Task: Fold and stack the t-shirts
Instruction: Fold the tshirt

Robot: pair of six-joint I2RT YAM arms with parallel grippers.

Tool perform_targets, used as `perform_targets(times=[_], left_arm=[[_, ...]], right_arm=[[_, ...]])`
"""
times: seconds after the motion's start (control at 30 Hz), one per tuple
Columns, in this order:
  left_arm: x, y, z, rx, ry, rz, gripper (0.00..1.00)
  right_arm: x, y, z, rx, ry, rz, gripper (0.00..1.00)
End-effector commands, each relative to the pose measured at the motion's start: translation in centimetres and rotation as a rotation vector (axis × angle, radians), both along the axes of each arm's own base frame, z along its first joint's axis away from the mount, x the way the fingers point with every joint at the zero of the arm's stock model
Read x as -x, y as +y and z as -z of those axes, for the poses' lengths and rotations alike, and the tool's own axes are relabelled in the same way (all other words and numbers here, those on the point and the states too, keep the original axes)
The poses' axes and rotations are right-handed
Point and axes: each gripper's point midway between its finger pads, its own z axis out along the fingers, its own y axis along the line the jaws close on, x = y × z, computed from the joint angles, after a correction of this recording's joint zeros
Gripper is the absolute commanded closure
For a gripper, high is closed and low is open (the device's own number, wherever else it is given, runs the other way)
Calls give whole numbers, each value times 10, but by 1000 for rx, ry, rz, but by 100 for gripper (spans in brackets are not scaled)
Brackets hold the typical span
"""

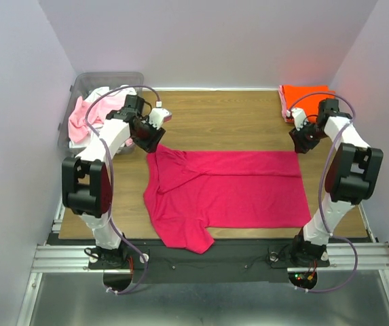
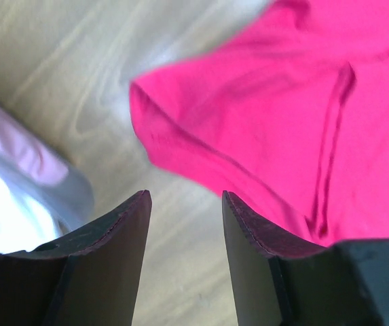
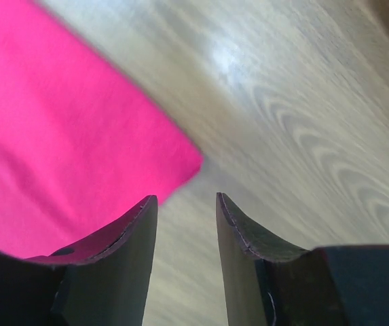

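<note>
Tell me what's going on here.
Two arms are folding t-shirts. The deep magenta-pink fabric t-shirt lies spread on the wooden table; the left hand and right hand hover open by its far corners, empty. A folded bright orange shirt sits at the far right; a pale pink shirt lies in the clear plastic bin.

The left arm (image 1: 85,187), a white-and-black jointed limb with a looping lilac cable, rises from its near base, folds at a bulky black elbow and reaches forward with its wrist pitched down. Its black two-finger left gripper (image 1: 150,139) points downward, and in the wrist view the left gripper (image 2: 184,197) has its curved dark fingers (image 2: 113,251) standing apart with a clear gap between them. The matching right arm (image 1: 354,173) mirrors this pose, and the black two-finger right gripper (image 1: 303,142) also points down, its fingers (image 3: 113,251) parted around a slightly narrower gap, gripping nothing.
</note>
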Motion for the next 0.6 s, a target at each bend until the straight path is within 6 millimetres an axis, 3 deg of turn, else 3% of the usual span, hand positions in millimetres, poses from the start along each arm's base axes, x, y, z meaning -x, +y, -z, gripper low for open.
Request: perform_targets(times=[0.0,0.27,0.57], left_arm=[[-40,-10,5,10,-66,-30,43],[-75,-4,33,-43,-82,-81,50],[-73,5,50,-83,-58,-84,54]], right_arm=[[-11,11,5,-116,42,105,55],[-22,14,37,-116,81,161,58],[-23,7,62,-72,116,207,64]])
